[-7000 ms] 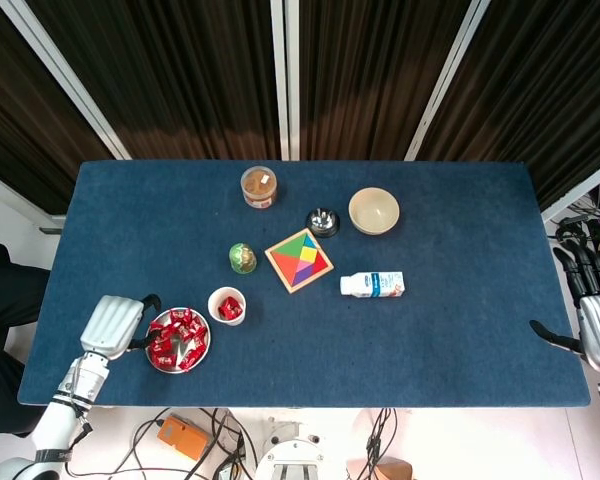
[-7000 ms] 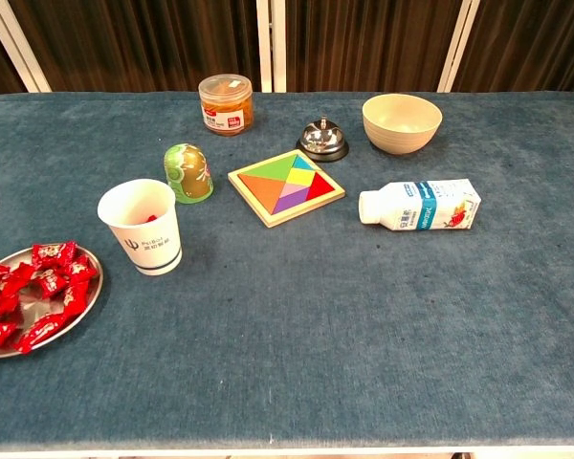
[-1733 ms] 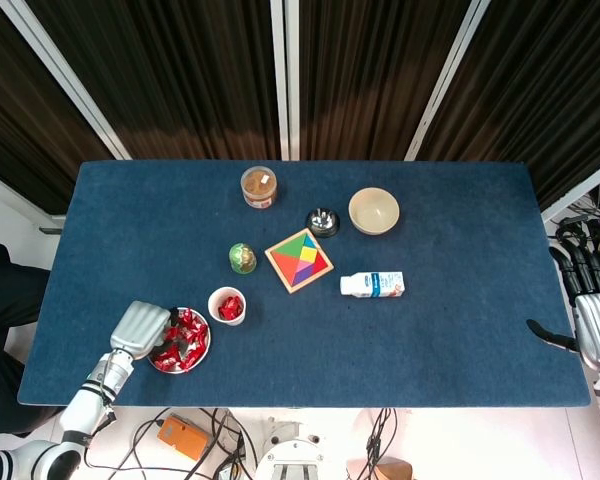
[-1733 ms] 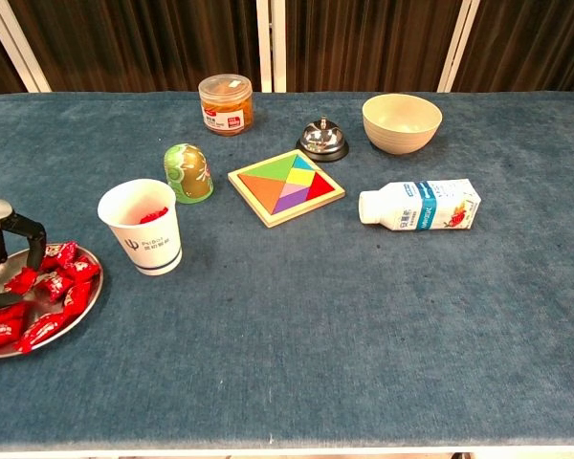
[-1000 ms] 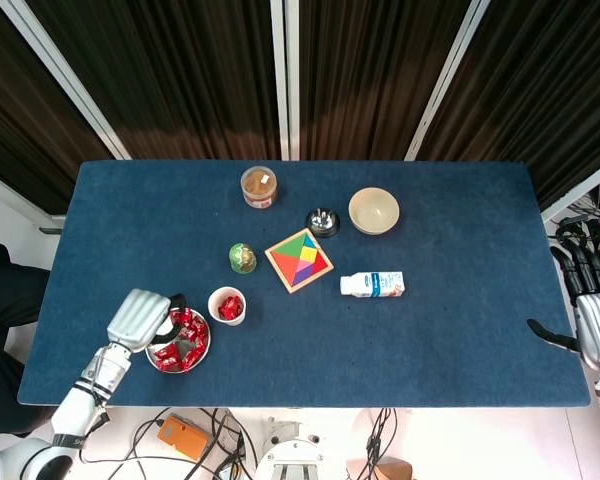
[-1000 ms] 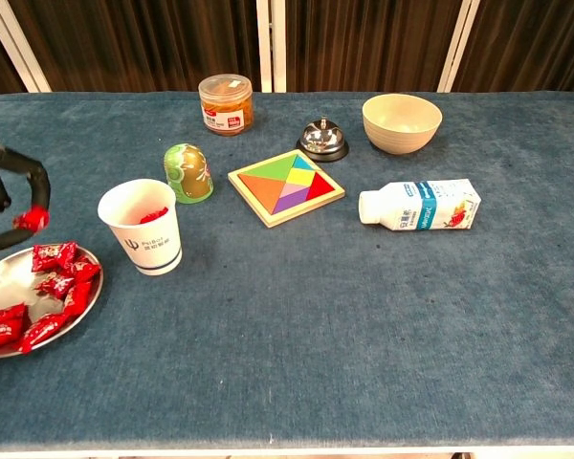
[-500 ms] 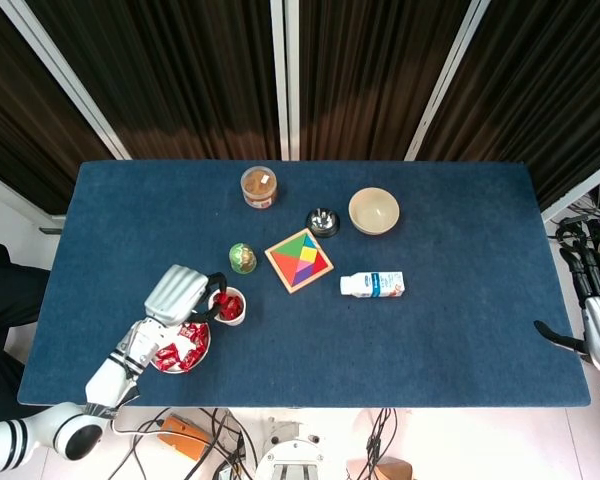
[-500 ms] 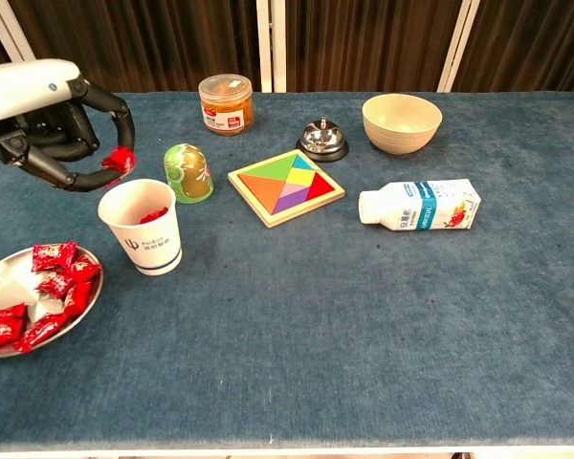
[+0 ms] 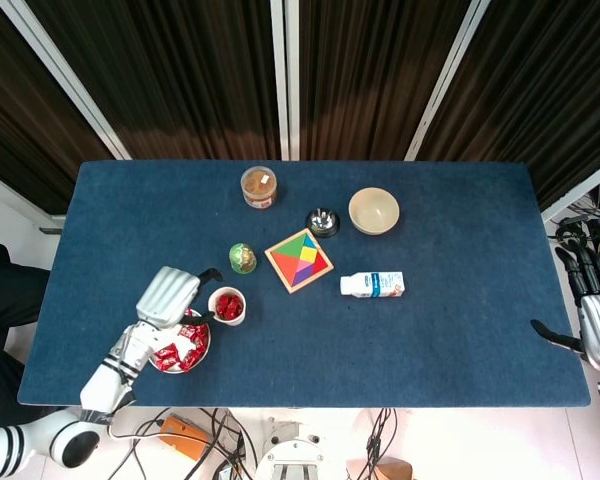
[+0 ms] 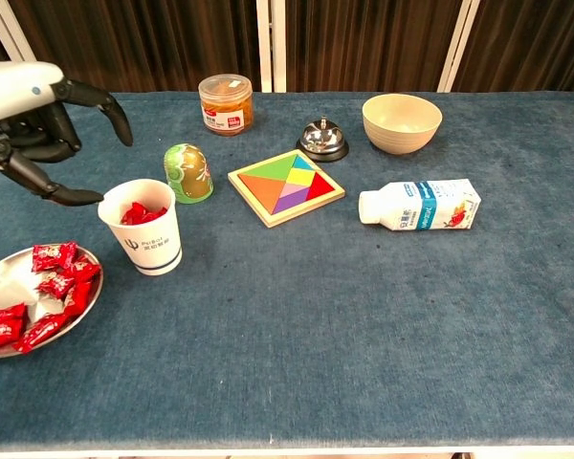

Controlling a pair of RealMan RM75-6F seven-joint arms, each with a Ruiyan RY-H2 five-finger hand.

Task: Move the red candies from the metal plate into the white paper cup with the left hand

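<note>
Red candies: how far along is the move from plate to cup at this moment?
Partly done. Several red candies already sit in the white paper cup. The left hand hovers open beside the cup's rim, holding nothing. A pile of candies on the plate remains on the metal plate. The right hand waits off the table edge.

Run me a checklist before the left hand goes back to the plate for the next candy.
1. Left hand empty, fingers apart: ok.
2. White paper cup upright, candies inside: ok.
3. Red candies left on the metal plate: ok, several remain.
4. Hand clear of the cup rim: cannot tell, one fingertip sits very close to it.
5. Green egg-shaped figure standing apart from the cup: ok.
6. Right hand idle at the table's edge: ok.
</note>
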